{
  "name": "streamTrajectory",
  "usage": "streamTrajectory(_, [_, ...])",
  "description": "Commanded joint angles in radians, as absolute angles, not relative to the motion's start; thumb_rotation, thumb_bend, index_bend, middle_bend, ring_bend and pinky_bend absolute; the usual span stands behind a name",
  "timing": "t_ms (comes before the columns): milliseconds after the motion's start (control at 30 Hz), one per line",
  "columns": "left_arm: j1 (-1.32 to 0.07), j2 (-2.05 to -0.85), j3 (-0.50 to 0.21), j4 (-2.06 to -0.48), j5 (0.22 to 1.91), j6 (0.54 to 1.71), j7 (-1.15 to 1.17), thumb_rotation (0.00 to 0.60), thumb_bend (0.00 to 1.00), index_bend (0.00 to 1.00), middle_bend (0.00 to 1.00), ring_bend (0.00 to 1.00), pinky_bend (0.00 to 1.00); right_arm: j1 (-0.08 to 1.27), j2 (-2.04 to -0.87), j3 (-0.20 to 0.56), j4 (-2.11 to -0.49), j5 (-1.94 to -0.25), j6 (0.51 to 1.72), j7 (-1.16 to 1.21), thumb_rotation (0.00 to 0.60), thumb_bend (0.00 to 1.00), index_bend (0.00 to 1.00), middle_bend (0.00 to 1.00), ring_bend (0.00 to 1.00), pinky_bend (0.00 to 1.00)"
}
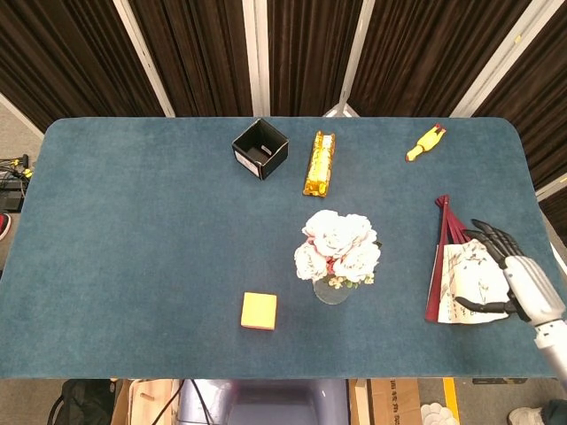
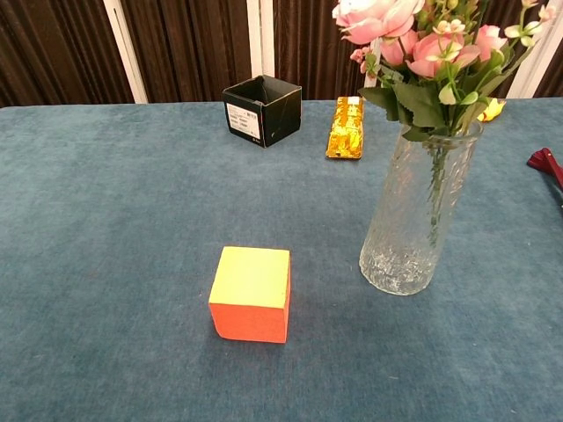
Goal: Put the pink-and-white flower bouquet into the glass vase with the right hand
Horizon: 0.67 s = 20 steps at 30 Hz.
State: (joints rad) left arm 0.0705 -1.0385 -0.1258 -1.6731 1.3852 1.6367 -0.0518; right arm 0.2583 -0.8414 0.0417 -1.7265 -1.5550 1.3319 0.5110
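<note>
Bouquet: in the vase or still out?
In. The bouquet's stems run down inside the upright vase, blooms above the rim; the right hand is apart, holding nothing.

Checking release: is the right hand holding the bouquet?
No, the right hand is open over the folding fan, apart from the bouquet in the vase.

The table is covered in matt teal cloth with a short, felt-like nap, and on it the glass vase is clear and glossy with a rough, pebbled texture pressed into its wall. The gold packet shines like crinkled foil, while the black box looks like matt card with a white paper label and the orange-and-yellow cube has a dull, smooth face. Under the fingers of the right hand, whose shell is smooth pale plastic with dark fingers, lies a fan of printed paper on glossy dark-red ribs.
</note>
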Motion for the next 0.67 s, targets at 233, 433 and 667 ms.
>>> streamTrajectory(233, [0.073, -1.027, -0.132, -1.659, 1.373, 1.632, -0.093, 0.6, 0.25, 0.1, 0.0, 0.0, 0.02, 0.015, -1.096, 0.008, -1.747, -1.515, 1.716, -0.181, 0.6, 0.07, 0.16, 0.07, 0.03, 0.0])
streamTrajectory(433, [0.073, -1.026, -0.135, -1.654, 1.368, 1.632, -0.105, 0.6, 0.25, 0.1, 0.0, 0.0, 0.02, -0.002, -1.099, 0.002, -1.726, -1.558, 1.734, -0.209, 0.6, 0.07, 0.16, 0.07, 0.02, 0.0])
streamTrajectory(667, [0.064, -1.034, -0.131, -1.647, 1.381, 1.626, -0.091, 0.6, 0.25, 0.1, 0.0, 0.0, 0.02, -0.012, -1.072, -0.003, -1.733, -1.556, 1.708, -0.202, 0.6, 0.07, 0.16, 0.07, 0.02, 0.0])
